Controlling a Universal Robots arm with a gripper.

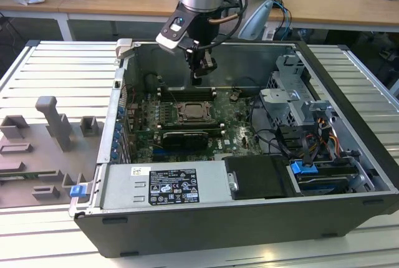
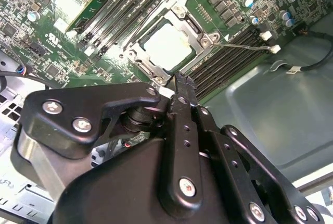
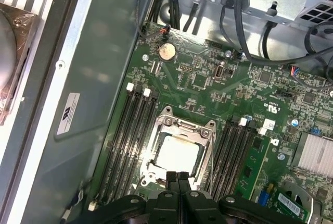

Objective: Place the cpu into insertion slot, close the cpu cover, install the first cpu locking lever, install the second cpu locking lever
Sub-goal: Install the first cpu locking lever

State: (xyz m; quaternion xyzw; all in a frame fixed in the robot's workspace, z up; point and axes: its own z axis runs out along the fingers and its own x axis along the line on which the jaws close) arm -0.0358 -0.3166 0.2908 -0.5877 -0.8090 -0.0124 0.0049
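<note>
Exterior view: an open computer case (image 1: 349,124) lies on a slatted metal worktop (image 1: 37,68). The arm's tool (image 1: 197,80) hangs inside it, above the motherboard (image 1: 240,134) and just beyond the insertion slot (image 1: 182,113). A black expansion card (image 1: 185,138) lies just nearer than the slot. The power supply (image 1: 165,187) runs along the near wall, and a drive cage (image 1: 293,93) with loose cables stands at the exterior view's right. Grey fixtures (image 1: 56,124) sit on the worktop at the exterior view's left.

Second wrist view: the cpu (image 2: 167,46) lies in the slot, its pale top showing through the window of the cpu cover (image 2: 136,60), which lies flat around it. A thin metal rod (image 2: 242,46) angles out from one corner across the memory slots (image 2: 223,65).

First wrist view: the tool's fingertips (image 3: 171,176) are pressed together and hold nothing. They are poised at the cover's edge, with memory slots on both sides and a coin battery (image 3: 166,51) farther off.
</note>
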